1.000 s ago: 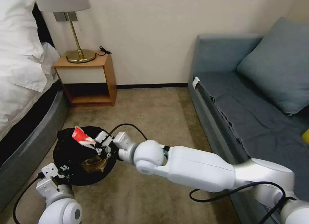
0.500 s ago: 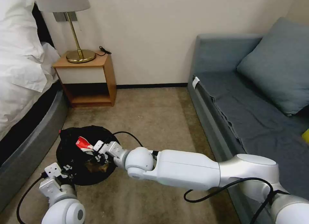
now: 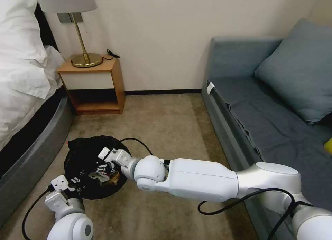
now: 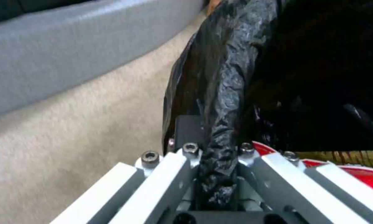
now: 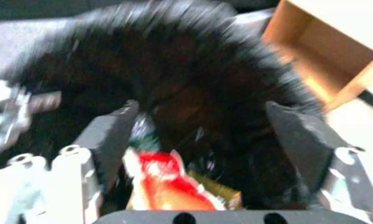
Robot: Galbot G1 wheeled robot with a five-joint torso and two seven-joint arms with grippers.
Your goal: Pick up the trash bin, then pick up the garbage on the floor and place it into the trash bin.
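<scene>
The trash bin (image 3: 81, 153), low and lined with a crinkly black bag, is held up off the carpet beside the bed. At its near rim, my left gripper (image 3: 74, 182) is shut on the bag-covered edge (image 4: 219, 124). My right gripper (image 3: 103, 168) reaches down inside the bin with its jaws wide apart and nothing between them (image 5: 205, 137). Just beneath it lies the garbage: a red-and-white packet (image 5: 166, 180) on a crumpled brown paper bag (image 3: 110, 179). A bit of green shows by one finger (image 5: 145, 141).
The bed's grey base (image 3: 31, 157) runs close along the bin's left. A wooden nightstand (image 3: 95, 84) with a brass lamp (image 3: 83, 57) stands at the back wall. A blue-grey sofa (image 3: 263, 112) fills the right. Open carpet (image 3: 166, 126) lies between.
My right gripper came down from above the bin into it and opened. The red-and-white packet it held now lies loose in the bin. The left gripper kept its hold on the rim.
</scene>
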